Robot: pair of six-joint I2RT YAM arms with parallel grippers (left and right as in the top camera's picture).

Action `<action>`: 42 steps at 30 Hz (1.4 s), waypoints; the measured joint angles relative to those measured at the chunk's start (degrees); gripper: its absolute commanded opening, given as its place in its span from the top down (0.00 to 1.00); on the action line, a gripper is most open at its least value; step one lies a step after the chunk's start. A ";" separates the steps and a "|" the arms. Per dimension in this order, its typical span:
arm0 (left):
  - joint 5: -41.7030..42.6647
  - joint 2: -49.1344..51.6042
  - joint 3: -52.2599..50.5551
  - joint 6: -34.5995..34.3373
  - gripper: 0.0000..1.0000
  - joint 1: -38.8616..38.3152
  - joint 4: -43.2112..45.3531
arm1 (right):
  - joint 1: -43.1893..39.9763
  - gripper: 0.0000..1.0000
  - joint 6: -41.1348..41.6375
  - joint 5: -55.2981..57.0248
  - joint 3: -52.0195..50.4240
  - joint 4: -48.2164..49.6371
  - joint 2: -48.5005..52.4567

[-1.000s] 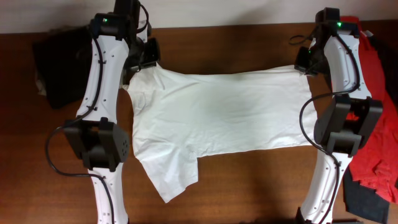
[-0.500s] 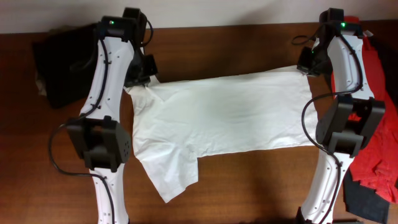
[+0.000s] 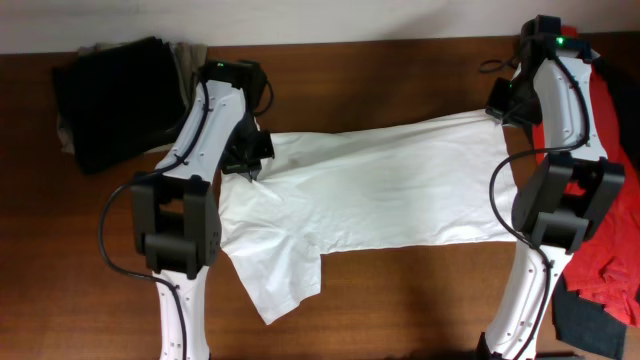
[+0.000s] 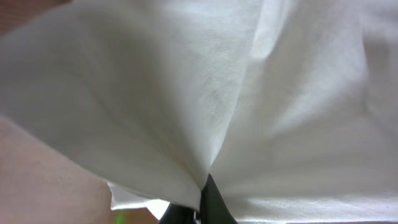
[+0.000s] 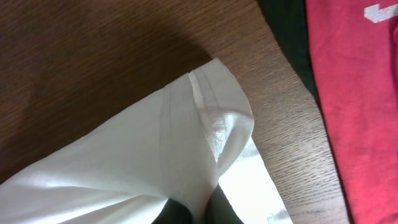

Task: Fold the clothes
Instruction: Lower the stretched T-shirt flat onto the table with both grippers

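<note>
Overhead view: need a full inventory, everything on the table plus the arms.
Thin white short-sleeved T-shirt: one, white, spread across the table's middle.
Folded black fabric piece: one, black, far left corner.
Khaki fabric piece: one, khaki, beside the black piece, partly hidden.
Red shirt: one, red, right edge; a white mark shows in the right wrist view.
Dark garment: one, blackish, near right corner, next to the red shirt.
Wooden table: one, brown.
Left gripper: one, black, shut on the T-shirt's left end.
Right gripper: one, black, shut on its far right corner.
</note>
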 measured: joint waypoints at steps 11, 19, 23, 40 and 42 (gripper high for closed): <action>-2.01 0.00 -0.11 0.92 0.18 -1.25 3.72 | -0.98 0.52 1.86 3.39 0.00 -0.15 0.00; -1.77 0.00 -0.31 1.09 0.19 5.57 15.85 | -1.29 0.09 2.32 4.00 0.00 -0.66 0.00; -1.09 0.00 -0.31 1.31 0.26 11.02 19.06 | -1.29 0.09 2.27 3.98 0.00 -0.63 0.00; 5.55 3.34 -0.46 -2.19 0.36 9.88 23.85 | -1.29 0.09 2.29 3.10 0.00 -0.50 0.00; 5.70 3.34 -0.46 -2.34 0.41 9.88 24.35 | -1.29 0.09 2.29 3.10 -0.26 -0.02 0.00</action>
